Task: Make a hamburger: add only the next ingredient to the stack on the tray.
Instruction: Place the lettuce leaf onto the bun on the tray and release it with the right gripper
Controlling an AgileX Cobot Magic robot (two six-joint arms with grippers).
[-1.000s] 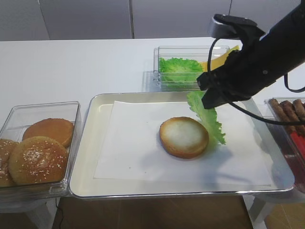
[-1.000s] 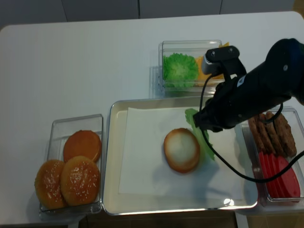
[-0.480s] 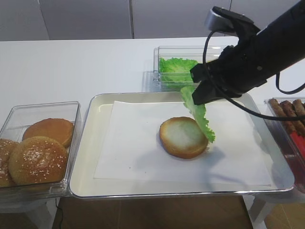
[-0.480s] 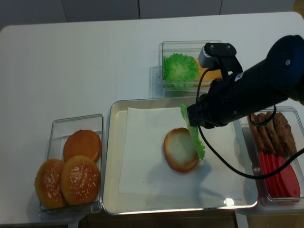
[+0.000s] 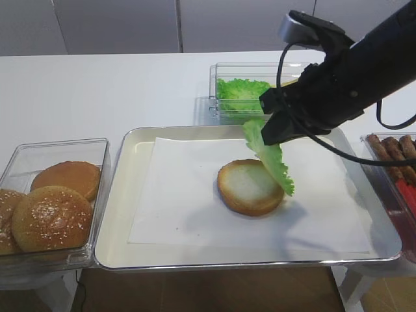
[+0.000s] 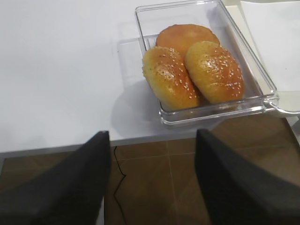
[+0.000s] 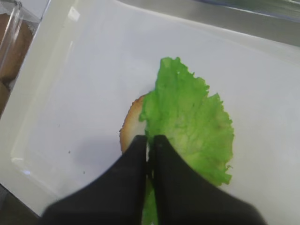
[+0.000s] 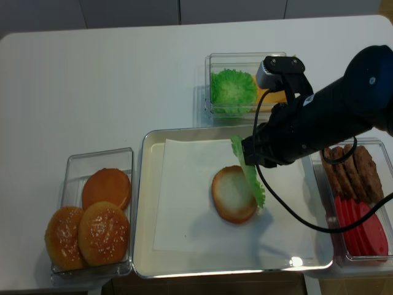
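Note:
A bright green lettuce leaf hangs tilted over the right side of the flat bun half, which lies on the white paper in the silver tray. My right gripper is shut on the leaf's upper edge. In the right wrist view the leaf covers most of the bun. Whether the leaf's lower tip touches the bun I cannot tell. My left gripper stands open and empty over the floor, just off the table's front edge.
A clear box with sesame buns stands left of the tray. Behind the tray is a clear box with more lettuce and cheese. A box of brown patties and red slices stands to the right.
My right gripper carried the lettuce leaf leftward, from beside the bun's right edge to over it. Over the last half second it has hardly moved. The left gripper's earlier state is not shown.

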